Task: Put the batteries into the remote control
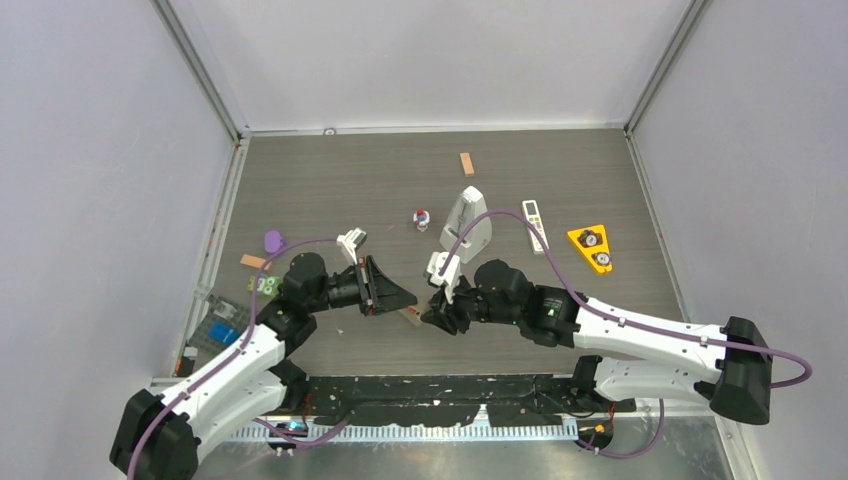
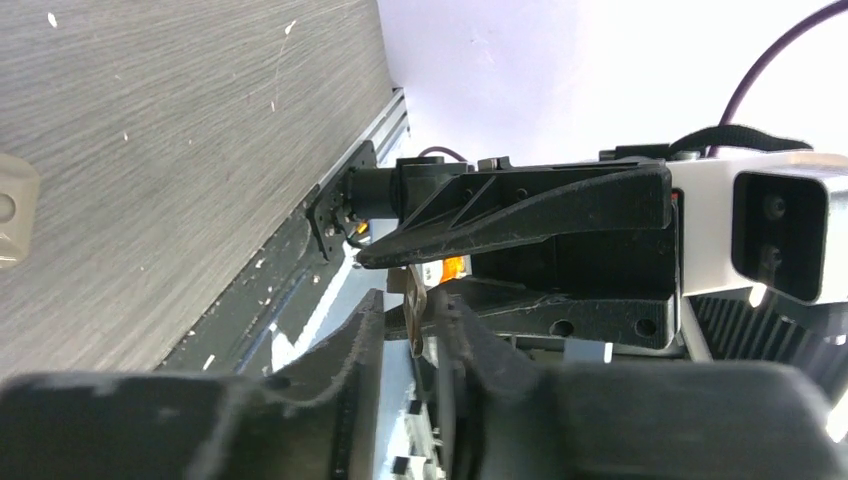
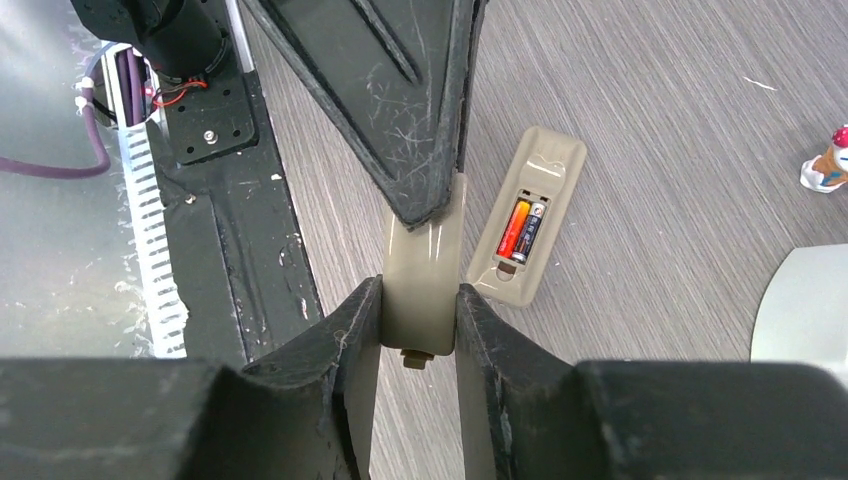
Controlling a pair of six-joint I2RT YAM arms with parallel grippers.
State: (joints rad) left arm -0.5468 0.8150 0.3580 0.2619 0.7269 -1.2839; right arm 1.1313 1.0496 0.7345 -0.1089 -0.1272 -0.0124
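Nearest: the right tool [image 3: 420, 330] is clenching on the beige cover [image 3: 425, 260], pinching its long edges near one end.
Other arm: the left tool [image 2: 410, 308] is standing around the cover's far end; I cannot tell whether it is gripping.
Task's thing: the remote control [image 3: 548, 160] is lying back-up by the middle of the bench's [image 3: 650, 120] near edge, just beside the cover.
Inside: two batteries [image 3: 522, 230] are sitting side by side in the open compartment.
Handling: both pieces are looking light, stiff and smooth. I am judging the cover best held by its long edges, and the remote control likely to slide unless braced.
Beyond: the metronome [image 1: 468, 222] is standing towards the far edge.
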